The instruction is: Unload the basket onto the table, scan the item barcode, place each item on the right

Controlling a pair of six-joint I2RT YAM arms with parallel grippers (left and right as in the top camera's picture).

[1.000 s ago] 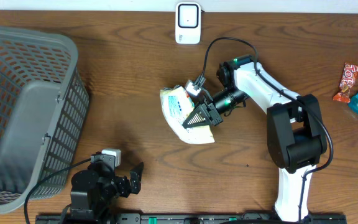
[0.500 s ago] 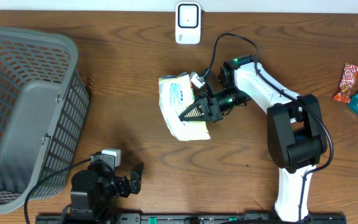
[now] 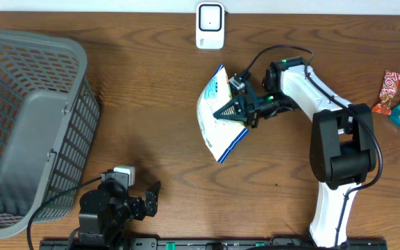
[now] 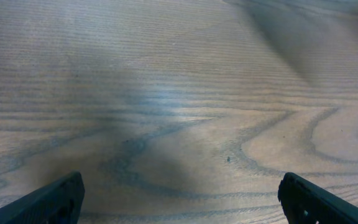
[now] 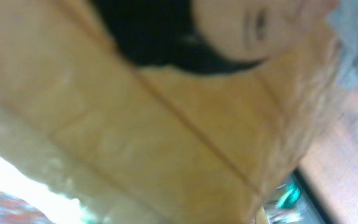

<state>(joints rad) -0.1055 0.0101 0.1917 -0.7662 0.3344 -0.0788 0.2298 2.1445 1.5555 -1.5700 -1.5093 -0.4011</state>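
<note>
Currently the right tool [image 3: 236,110] clamps a tilted white-and-blue pouch [image 3: 216,121], while the left tool [image 4: 182,199] gapes wide over the table [image 4: 179,93].

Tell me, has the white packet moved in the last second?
Yes. The white packet, pinched by the right arm's fingers, has swung up and rightward, nearer the white scanner.

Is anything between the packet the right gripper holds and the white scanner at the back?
Nothing visible. Only bare table separates the packet, gripped by the right gripper, from the scanner.
</note>
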